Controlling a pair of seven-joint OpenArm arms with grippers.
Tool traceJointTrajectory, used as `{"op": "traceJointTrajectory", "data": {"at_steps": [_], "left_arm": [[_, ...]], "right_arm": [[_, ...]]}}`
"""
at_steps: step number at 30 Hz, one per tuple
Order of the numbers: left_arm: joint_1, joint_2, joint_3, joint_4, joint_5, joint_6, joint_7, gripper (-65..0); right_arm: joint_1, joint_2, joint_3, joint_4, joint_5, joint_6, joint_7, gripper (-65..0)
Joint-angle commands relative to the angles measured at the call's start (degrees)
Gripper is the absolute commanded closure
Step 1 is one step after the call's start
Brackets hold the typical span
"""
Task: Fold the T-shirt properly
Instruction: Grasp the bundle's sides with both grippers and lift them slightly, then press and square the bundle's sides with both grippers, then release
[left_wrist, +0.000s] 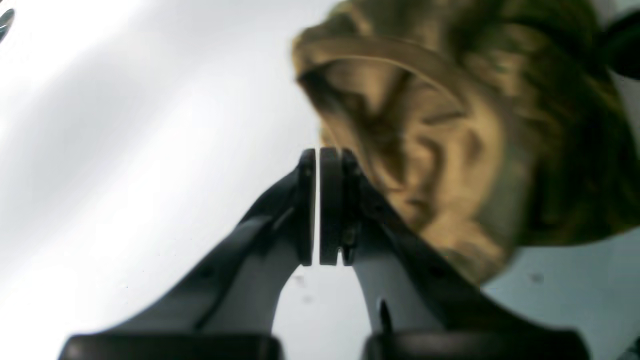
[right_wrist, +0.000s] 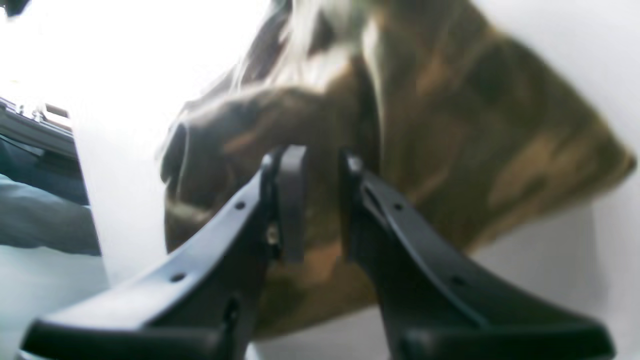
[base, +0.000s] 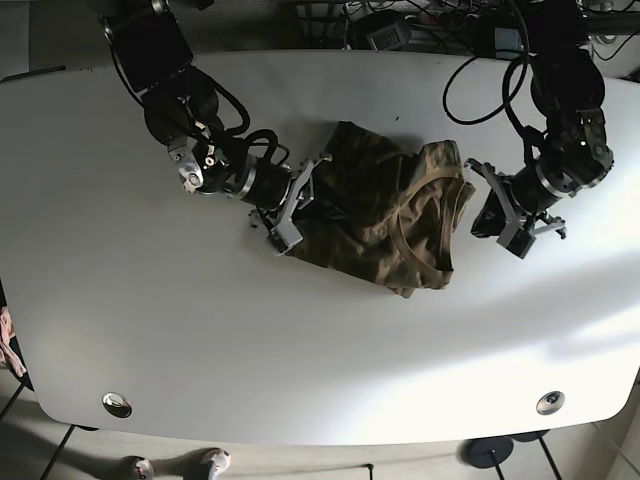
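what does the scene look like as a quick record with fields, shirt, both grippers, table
shirt: olive camouflage T-shirt, bunched and partly folded near the table's middle, not flat
left gripper: shut with only a sliver between the pads, empty, just beside the shirt's collar end
right gripper: nearly shut, at the shirt's opposite edge with cloth showing between the fingers, not clamped
table: white surface, bare around the shirt
task state: fold not finished

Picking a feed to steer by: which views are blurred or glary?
Left wrist: shirt soft, left pincer fairly sharp, table glary. Right wrist: shirt smeared, upper left blown out. Base: sharpest, even light on shirt.
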Motion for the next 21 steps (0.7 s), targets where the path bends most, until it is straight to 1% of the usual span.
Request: {"op": "traceJointTrajectory", "data": {"at_steps": [1,5,7,13,14,16,19,21], "left_arm": [[2.8,2.0,-0.3,3.4,-0.9,-0.1,-1.5,0.0],[8.8,6.8,-0.3,4.0,-0.8,-0.1,-1.5,0.0],[11.0,8.3,-0.3,3.6,-0.8,-0.1,-1.7,0.0],[14.1,9.6,-0.3,2.8,-0.7,-0.1,-1.8,0.0],[13.9,9.7,-0.3,1.5,-0.4,-0.1,-1.8,0.0],[13.4,9.7,-0.3,-2.0,1.9,-0.1,-1.8,0.0],[9.1,9.5,-0.3,-7.1,5.0,-0.1,-1.8,0.0],[7.3,9.4,-0.3,-8.1,5.9,-0.1,-1.8,0.0]], "right_arm": [[3.7,0.2,0.5,-1.4,0.7,0.48,1.9,-10.9],[8.8,-1.1,0.5,-8.7,0.6,0.48,2.0,-10.9],[11.1,-1.3,0.5,-12.7,0.6,0.56,2.1,-10.9],[13.6,-1.3,0.5,-17.0,0.6,0.83,2.3,-10.9],[13.6,-1.3,0.5,-17.0,0.6,0.92,2.3,-10.9],[13.4,-1.1,0.4,-17.0,0.6,0.92,3.6,-10.9],[13.0,-1.0,0.4,-17.0,0.6,1.0,4.1,-10.9],[12.0,-0.8,0.4,-16.7,0.6,1.0,4.1,-10.9]]}}
